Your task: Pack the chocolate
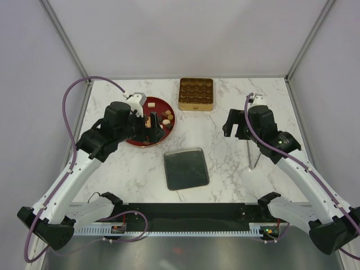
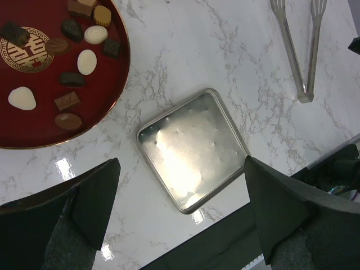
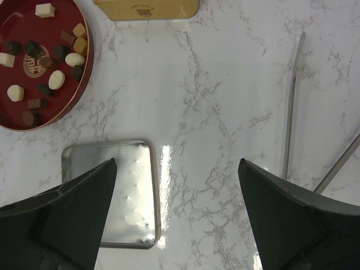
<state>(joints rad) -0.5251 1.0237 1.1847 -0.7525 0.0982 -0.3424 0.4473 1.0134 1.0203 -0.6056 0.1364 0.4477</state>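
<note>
Chocolate [image 2: 86, 62]: small loose pieces, dark brown, light brown and cream. All lie inside the rim of the red dish [image 2: 121, 73], upper left of the left wrist view, with some on or around its gold emblem [image 2: 28, 56].
Long axis: no shared direction. In the left wrist view one cream oval runs roughly top to bottom of the frame. The dark oval just below it and the brown oval nearest the lower rim lie left to right. The squarish pieces sit at mixed angles. Every piece lies flat.
Left gripper [image 2: 181, 162]: jaws wide apart with nothing between them; in the overhead view it is above the red dish, left of centre.
Right gripper [image 3: 177, 163]: jaws wide apart and holding nothing, right of centre in the overhead view.
Gold tin [image 1: 196, 93]: upper centre, showing a grid of brown rounded cells; whether they are filled I cannot tell.
Silver tray [image 1: 186, 168]: lower centre, flat, turned slightly off square, apart from the dish.
Tongs [image 1: 253, 152]: metal, right of the tray, long axis roughly top to bottom of the overhead frame.
Surface: the table [image 1: 225, 163] has a white marble pattern with grey veins, glossy with bright glints, and a black strip along the bottom edge.
Room: plain pale walls on three sides, metal posts in the far corners, and purple cables looping off both arms.
</note>
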